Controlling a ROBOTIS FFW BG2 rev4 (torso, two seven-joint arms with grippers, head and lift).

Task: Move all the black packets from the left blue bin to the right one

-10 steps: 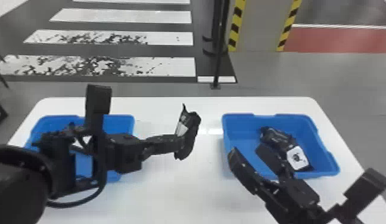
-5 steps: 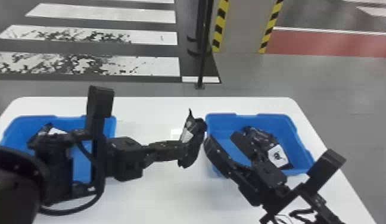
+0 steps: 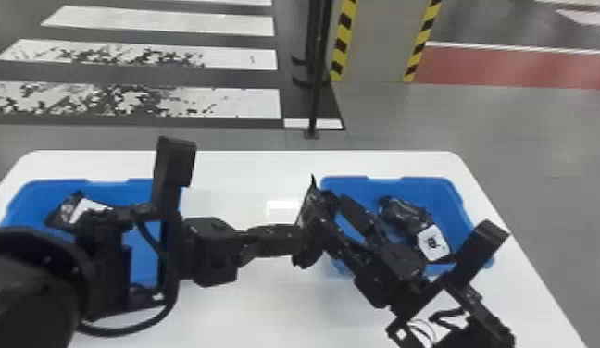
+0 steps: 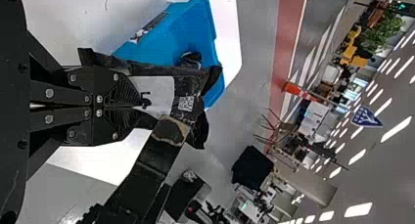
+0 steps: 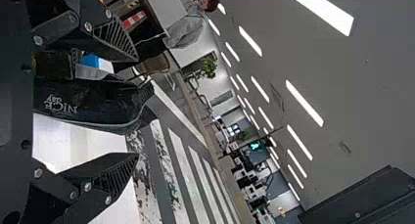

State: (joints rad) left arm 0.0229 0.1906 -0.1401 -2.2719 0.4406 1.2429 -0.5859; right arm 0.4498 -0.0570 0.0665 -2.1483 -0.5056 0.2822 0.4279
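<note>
Change first: my two claws have come together near mid-frame in head view. Left claw (image 4: 141, 106) swung in toward center with the black packet (image 3: 308, 226), and right claw (image 5: 137, 108) moved up to meet it. View also swung, so both bins sit further left in frame than a second ago. Left claw is clamped on the packet, fingers closed on its pale label end. Right claw has its fingers apart, one on each side of the same packet, no squeeze seen. Reads as a handover, about to be taken by the right. Next: close right, then open left, in that order, or it drops on the counter (image 3: 248, 310).

Packet hangs just outside the right blue bin (image 3: 428, 185), by its left wall. One placed packet (image 3: 403, 215) already lies in that bin, label showing (handy for a count). One waiting packet (image 3: 77, 210) is in the left blue bin (image 3: 114, 187), far left of frame, so job is likely partway. Dark shape low in that bin: packet or arm part, can't tell.

In the way: left arm (image 3: 215, 250) covers much of the left bin, and right arm (image 3: 396, 273) crosses the right bin's lower left. Slick film could slip or twist mid-swap.
</note>
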